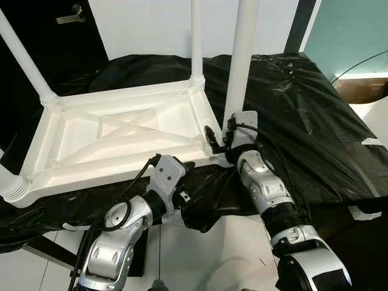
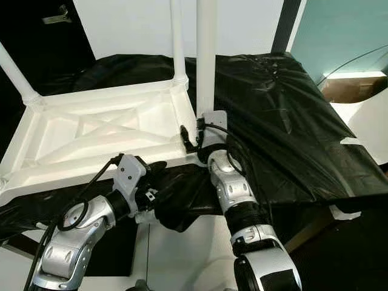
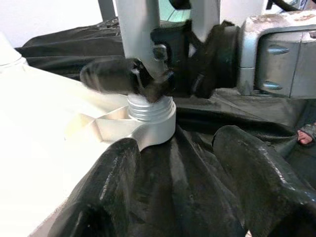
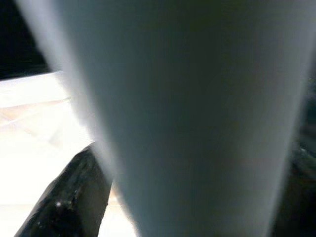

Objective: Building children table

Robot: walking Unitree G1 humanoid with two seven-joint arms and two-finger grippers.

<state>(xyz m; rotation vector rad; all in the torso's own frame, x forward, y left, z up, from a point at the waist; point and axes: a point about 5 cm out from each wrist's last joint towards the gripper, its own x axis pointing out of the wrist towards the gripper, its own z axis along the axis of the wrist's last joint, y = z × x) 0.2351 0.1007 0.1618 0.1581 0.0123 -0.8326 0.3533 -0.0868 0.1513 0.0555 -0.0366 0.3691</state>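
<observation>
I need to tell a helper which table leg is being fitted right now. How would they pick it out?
Find the white tabletop lying upside down on the black sheet. Go to its near right corner: the leg standing there has the right claw open round its base. The other legs stand free.

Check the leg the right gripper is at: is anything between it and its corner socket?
Nothing visible. The right gripper is open round the leg, whose threaded end already sits in the corner socket of the tabletop.

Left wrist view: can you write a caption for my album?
The right tool is open round a white table leg standing in its corner socket.
</observation>
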